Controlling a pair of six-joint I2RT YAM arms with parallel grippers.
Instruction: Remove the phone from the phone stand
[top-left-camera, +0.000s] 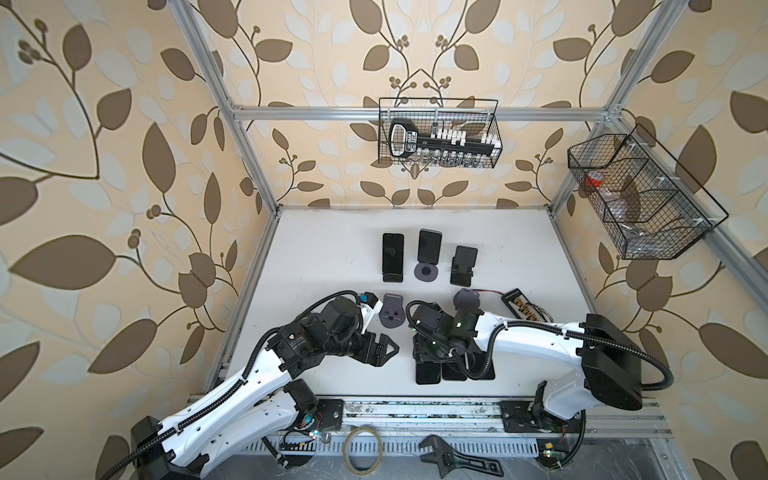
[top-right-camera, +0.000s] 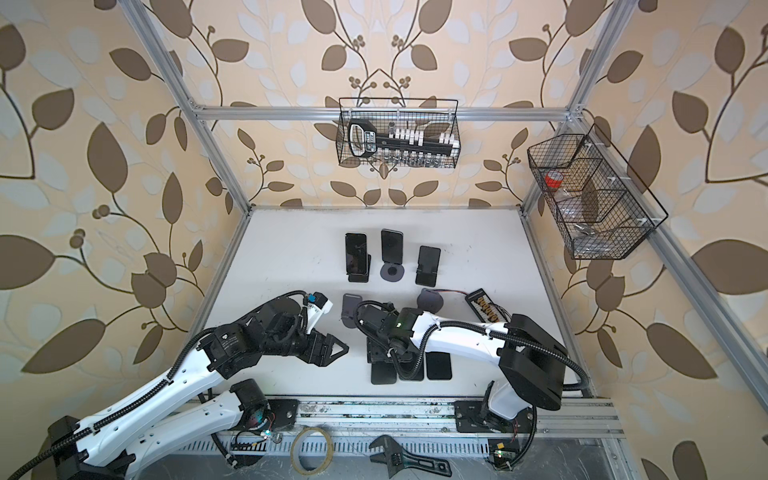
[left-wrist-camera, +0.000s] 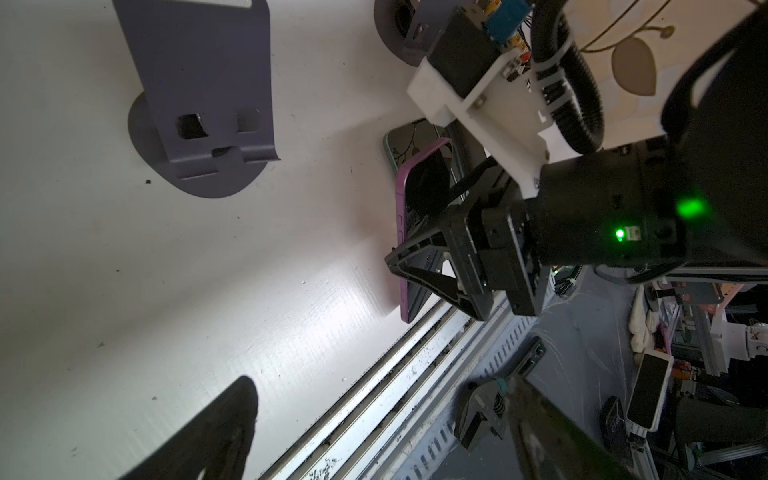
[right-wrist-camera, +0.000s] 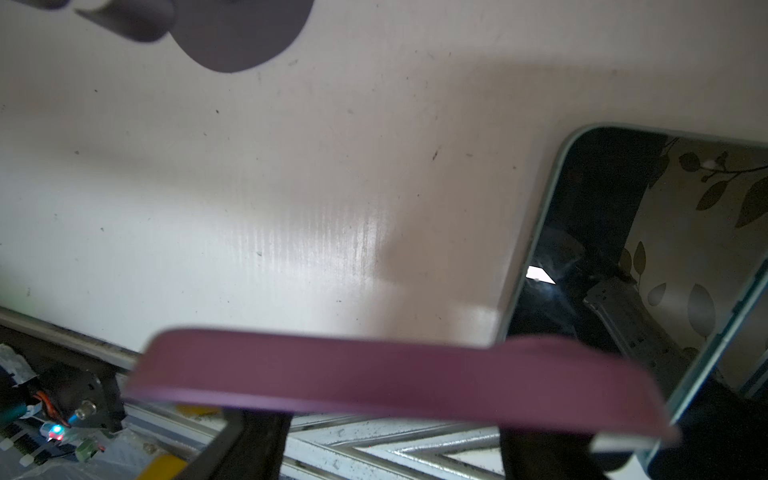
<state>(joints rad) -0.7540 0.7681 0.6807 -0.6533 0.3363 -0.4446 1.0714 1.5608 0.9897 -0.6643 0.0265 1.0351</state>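
Observation:
My right gripper (right-wrist-camera: 395, 449) is shut on a purple-cased phone (right-wrist-camera: 395, 370), gripped across its width. In the left wrist view that phone (left-wrist-camera: 419, 195) hangs tilted, low over the table's front edge, next to a teal-edged phone (right-wrist-camera: 623, 249) lying flat. In both top views the held phone (top-left-camera: 428, 374) is under the right gripper (top-left-camera: 426, 353). An empty grey phone stand (top-left-camera: 392, 313) stands just behind and to the left. My left gripper (top-left-camera: 388, 351) hovers open and empty left of the held phone.
Three phones lean on stands at the back (top-left-camera: 392, 257), (top-left-camera: 429, 249), (top-left-camera: 464, 262). A second empty grey stand (top-left-camera: 467, 301) is partly hidden by the right arm. Flat phones (top-left-camera: 484, 365) lie near the front rail (top-left-camera: 395, 409). A small board (top-left-camera: 523, 305) sits at the right.

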